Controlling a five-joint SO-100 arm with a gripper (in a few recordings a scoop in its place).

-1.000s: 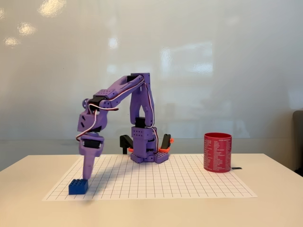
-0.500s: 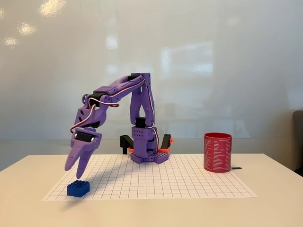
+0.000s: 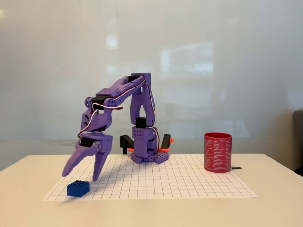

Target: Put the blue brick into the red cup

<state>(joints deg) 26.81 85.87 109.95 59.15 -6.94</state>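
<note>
Spread wide, the purple gripper (image 3: 80, 174) is held just above the blue brick (image 3: 78, 187) at the left end of the gridded paper sheet (image 3: 156, 182), with nothing between its two fingers. One finger is angled out to the left and the other is pointed almost straight down beside the brick's right end, so the brick is bracketed from above without being touched, as far as can be told from this side view. Such a spread is judged to be set so that the brick's length can be cleared before a descent and a closing. The brick is seen lying flat, studs up, at the sheet's front left corner, free of any grip.

Further right, the arm (image 3: 113, 92) is folded forward and down from its base (image 3: 149, 153), which is fixed at the back of the sheet near the middle; the reach is thereby brought low over the brick.

At the far right, the red cup (image 3: 218, 152) is stood upright near the sheet's right edge, mouth up and well apart from the brick. Its open top is left unobstructed, which is judged to suit a drop from above once the brick has been carried across. The pick-up is not yet made.
</note>
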